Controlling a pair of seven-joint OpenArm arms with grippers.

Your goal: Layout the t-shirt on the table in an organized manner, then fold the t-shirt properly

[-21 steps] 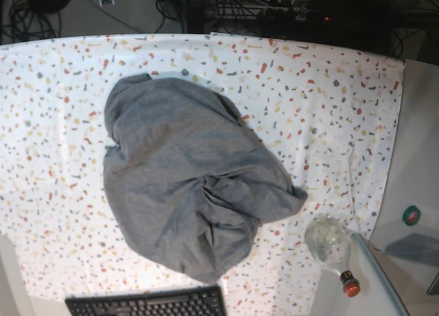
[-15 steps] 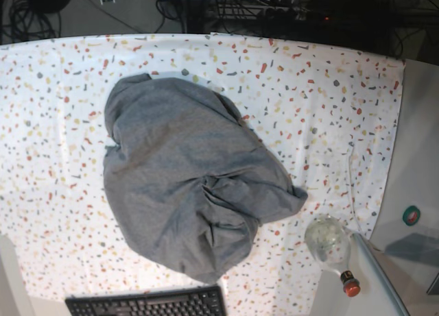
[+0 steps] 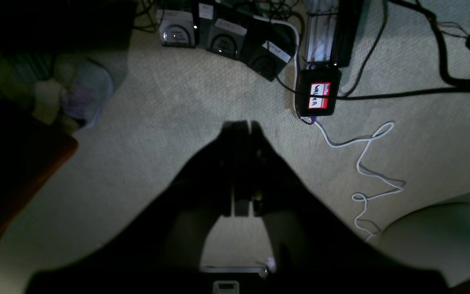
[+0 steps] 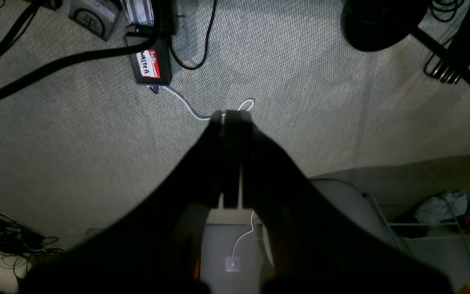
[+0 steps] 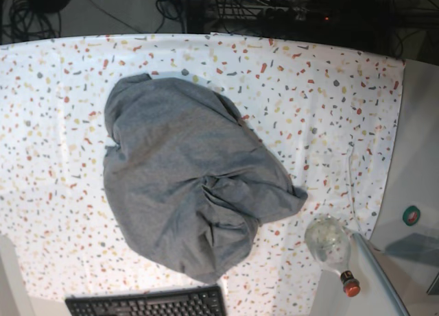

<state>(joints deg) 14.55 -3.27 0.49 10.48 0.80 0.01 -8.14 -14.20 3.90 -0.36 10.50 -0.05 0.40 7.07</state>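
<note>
- The counter (image 5: 329, 90) was big and flat, with a white cloth full of small red, orange, yellow and grey flecks.
- The shirt (image 5: 185, 192) lay in a soft grey heap near the middle of the counter, a bit to the left in the base view.
- The shirt was not spread flat. It was bunched up, with deep folds near its lower right side.
- No tool touched the shirt, and no arm showed in the base view.
- A black keyboard (image 5: 147, 304) sat at the near edge of the counter, just below the shirt.
- A clear bottle (image 5: 333, 247) with a red cap lay on its side at the right corner of the cloth, near the shirt but apart from it.
- A small green round thing (image 5: 411, 214) sat on the plain grey top at the far right.
- The right tool (image 4: 231, 116) was closed, with its two dark tips pressed together and nothing between them. It pointed down at a grey carpet (image 4: 300, 102).
- A black box (image 4: 148, 67) with a red and white name tag lay on that carpet, with a white cord (image 4: 194, 112) coming from it.
- The left tool (image 3: 241, 127) was closed too, holding nothing. It was dark and hung over the carpet (image 3: 169, 122).
- The same tagged box (image 3: 318, 94) and a curly white cord (image 3: 365, 163) lay to its right.
</note>
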